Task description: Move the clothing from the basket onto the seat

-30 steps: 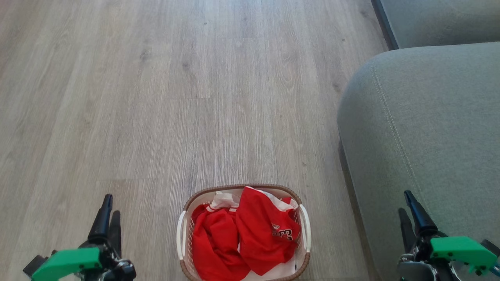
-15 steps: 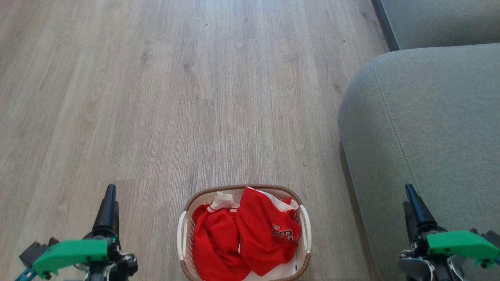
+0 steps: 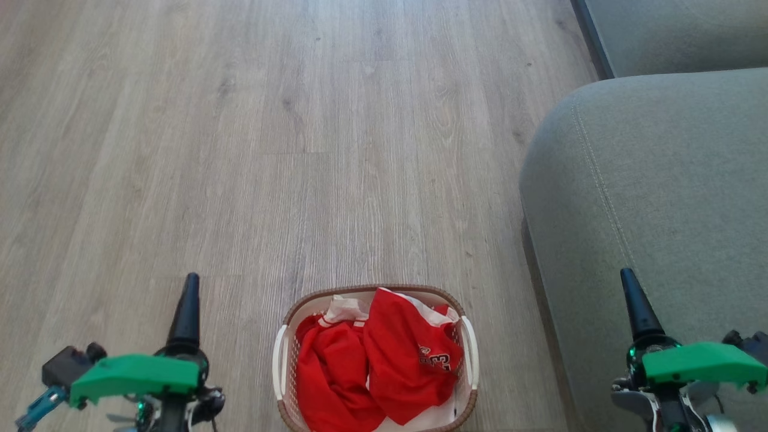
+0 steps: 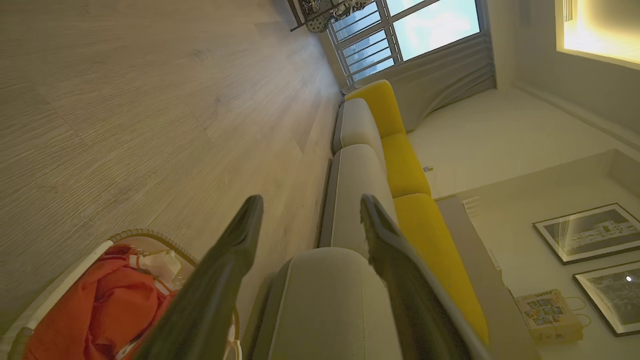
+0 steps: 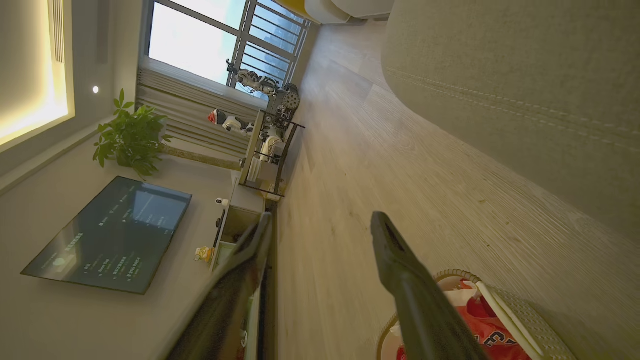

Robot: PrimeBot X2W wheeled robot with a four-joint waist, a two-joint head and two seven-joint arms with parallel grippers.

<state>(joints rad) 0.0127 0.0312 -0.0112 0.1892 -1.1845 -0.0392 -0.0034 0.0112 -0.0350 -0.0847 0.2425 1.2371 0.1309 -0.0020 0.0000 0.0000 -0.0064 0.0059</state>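
Pale wood-grain floor [image 3: 300, 150] runs across your head view. The seat [image 3: 654, 198] takes up the right side: grey-green upholstery, a rounded corner, and a stitched seam running down its top.

The basket [image 3: 278, 360] stands on the floor near the seat's front, apart from it, at the bottom centre of your head view. It is oval, with a white perforated wall, a brown woven-look rim and a white handle on each side.

The clothing [image 3: 336, 372] lies inside the basket. It is bright red soft fabric, crumpled in two heaps and filling the basket about to its rim. The right-hand heap bears dark-outlined numerals [image 3: 438, 360] and rises slightly above the rim. White striped trim [image 3: 345, 309] shows at the far end.

Your left claw [image 4: 310, 205] hangs over the floor to the left of the basket, fingers spread wide, holding nothing. Your right claw [image 5: 322, 216] hangs to the right of the basket, against the seat in your head view, likewise spread wide and empty. Neither claw touches the basket or the clothing.
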